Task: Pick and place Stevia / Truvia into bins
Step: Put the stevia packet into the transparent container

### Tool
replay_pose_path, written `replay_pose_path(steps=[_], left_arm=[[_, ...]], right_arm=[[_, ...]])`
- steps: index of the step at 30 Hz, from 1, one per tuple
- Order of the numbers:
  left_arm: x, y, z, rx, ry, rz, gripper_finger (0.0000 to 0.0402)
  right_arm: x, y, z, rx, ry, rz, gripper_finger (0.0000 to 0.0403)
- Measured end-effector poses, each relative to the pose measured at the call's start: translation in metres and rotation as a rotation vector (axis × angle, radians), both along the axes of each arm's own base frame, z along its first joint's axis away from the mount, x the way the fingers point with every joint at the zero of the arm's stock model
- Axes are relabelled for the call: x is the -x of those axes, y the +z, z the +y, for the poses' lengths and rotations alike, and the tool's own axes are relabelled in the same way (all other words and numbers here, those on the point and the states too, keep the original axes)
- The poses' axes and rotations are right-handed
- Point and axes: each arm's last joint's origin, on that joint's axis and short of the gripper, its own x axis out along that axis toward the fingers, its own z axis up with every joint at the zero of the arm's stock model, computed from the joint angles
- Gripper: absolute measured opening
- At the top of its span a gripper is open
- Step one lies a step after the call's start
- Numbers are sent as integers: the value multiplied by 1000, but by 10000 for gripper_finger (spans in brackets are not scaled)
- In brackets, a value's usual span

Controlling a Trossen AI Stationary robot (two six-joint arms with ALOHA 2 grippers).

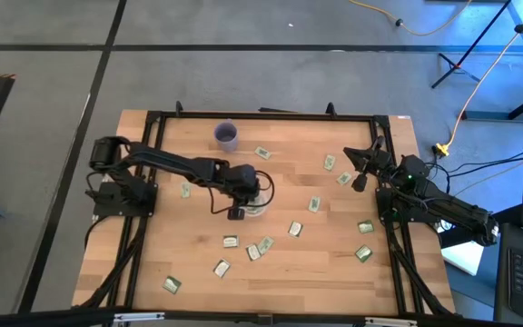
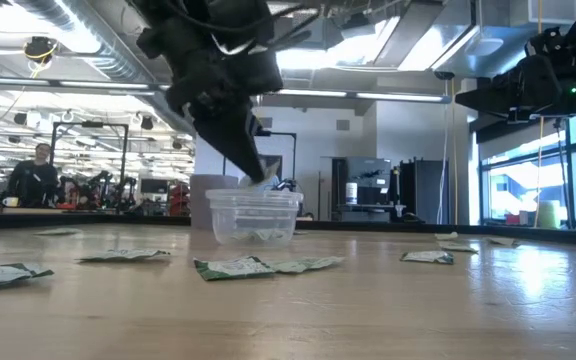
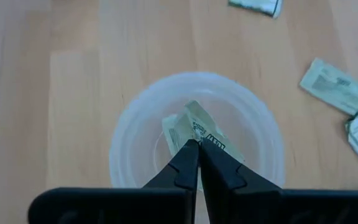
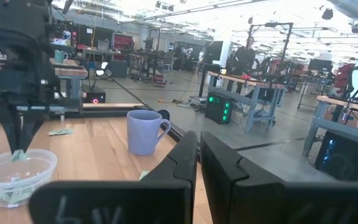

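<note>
Hovering over the clear cup (image 3: 129, 143), the left gripper (image 3: 194, 149) pinches a sachet (image 3: 197, 127); releasing it looks next

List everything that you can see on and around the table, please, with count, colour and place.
Loose sachets: about a dozen, green and white, scattered flat over the table.
Clear cup: one, whitish, mid-table, a few sachets inside.
Purple cup: one, purple, upright near the far edge.
Table: one, pale wood, inside a black frame.
Person: one, dark clothes, far off in the room behind.
Left gripper: one, dark, over the clear cup, shut on a held sachet.
Right gripper: one, dark, raised by the table's right side, shut and empty.
</note>
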Motion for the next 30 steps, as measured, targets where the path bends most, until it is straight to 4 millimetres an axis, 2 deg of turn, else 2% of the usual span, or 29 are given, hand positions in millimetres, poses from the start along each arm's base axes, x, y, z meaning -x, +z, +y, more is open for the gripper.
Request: replay_pose_path(steps=[6,12,19,25,30], left_arm=[[-3,-12,0,2,1,37,12],[-4,-14,0,5,7,43,10],[-1,-15,0,16,23,67,42],[7,-3,0,15,24,83,59],[22,18,0,5,33,79,59]], right_arm=[[0,0,0,0,0,0,26],[0,0,0,-1,0,0,26],[0,0,0,-1,0,0,26],[0,0,0,-1,0,0,26],[0,0,0,-2,0,1,26]])
